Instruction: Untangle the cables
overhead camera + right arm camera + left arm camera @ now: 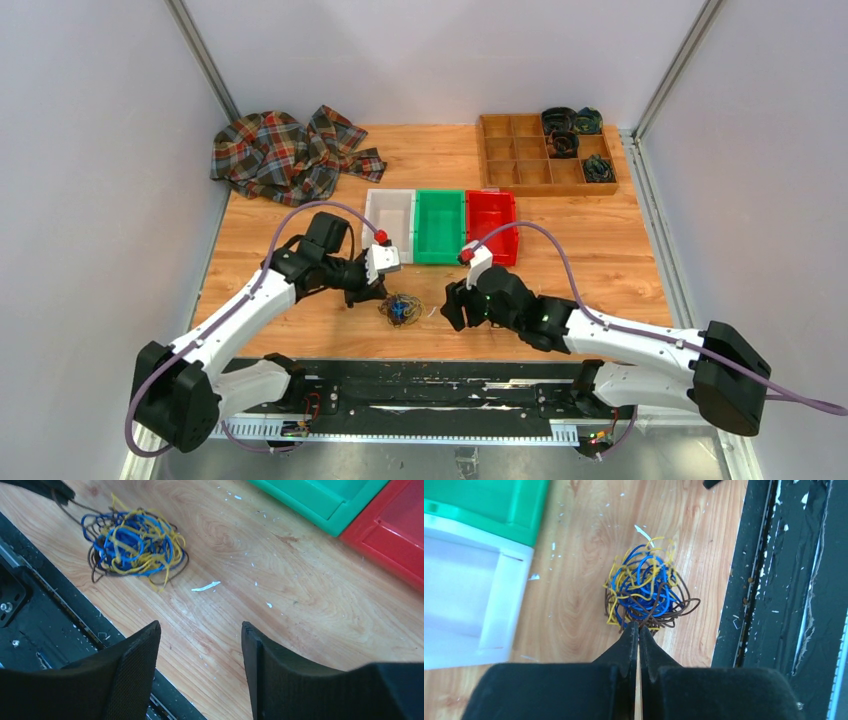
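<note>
The cables (646,592) lie as one small tangle of blue, yellow and brown wire on the wooden table (574,605), between the two arms. The left gripper (638,627) is closed at the tangle's edge and seems to pinch a brown strand, probably to pull it free. The right gripper (200,630) hangs near, jaws wide and empty, likely ready to hold the rest

**Cloth, bins and a tray around your workspace**

You have a plaid cloth (290,155) crumpled at the upper left of the wooden table (620,260). A wooden compartment tray (520,165) sits at upper right, with dark coiled bundles (562,132) in its right-hand cells. At centre, a white bin (390,222), green bin (440,228) and red bin (492,222) stand side by side
</note>
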`<state>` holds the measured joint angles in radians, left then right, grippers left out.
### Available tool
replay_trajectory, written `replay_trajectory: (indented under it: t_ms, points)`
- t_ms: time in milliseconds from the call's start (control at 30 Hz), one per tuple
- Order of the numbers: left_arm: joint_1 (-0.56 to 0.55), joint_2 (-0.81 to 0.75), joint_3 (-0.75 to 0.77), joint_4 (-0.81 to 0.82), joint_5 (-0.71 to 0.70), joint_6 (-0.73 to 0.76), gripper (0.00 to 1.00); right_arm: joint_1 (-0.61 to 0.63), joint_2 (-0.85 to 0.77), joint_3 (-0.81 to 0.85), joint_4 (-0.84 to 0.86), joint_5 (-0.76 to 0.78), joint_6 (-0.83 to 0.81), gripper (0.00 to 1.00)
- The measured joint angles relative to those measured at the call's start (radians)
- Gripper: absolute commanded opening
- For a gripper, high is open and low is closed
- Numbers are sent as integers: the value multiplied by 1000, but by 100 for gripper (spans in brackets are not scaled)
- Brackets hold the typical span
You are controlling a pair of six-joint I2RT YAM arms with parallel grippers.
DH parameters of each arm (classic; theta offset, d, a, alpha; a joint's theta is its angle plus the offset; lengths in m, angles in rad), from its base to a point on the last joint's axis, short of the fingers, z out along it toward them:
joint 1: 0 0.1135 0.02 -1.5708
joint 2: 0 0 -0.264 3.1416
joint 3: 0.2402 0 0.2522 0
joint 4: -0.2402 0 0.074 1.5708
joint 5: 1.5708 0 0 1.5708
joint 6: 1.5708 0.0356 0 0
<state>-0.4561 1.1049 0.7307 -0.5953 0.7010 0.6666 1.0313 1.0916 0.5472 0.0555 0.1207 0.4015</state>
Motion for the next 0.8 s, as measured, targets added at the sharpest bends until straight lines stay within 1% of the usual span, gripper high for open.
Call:
replay_trajectory:
  t_ms: [100, 267, 467, 700, 800]
  points:
    - [0, -22, 55, -53, -26, -48, 1, 27, -1, 6, 1, 19, -6, 70]
    - [-1, -52, 136, -142, -60, -128, 1, 102, 3, 48, 43, 68, -40, 73]
    - [-1, -95, 183, -203, -61, -204, 1, 166, 74, 137, 143, 91, -94, 73]
    - [-1, -108, 228, -253, -51, -248, 1, 173, 201, 242, 214, 92, -135, 73]
    - [-1, -118, 236, -268, -40, -266, 1, 173, 229, 255, 229, 94, -140, 72]
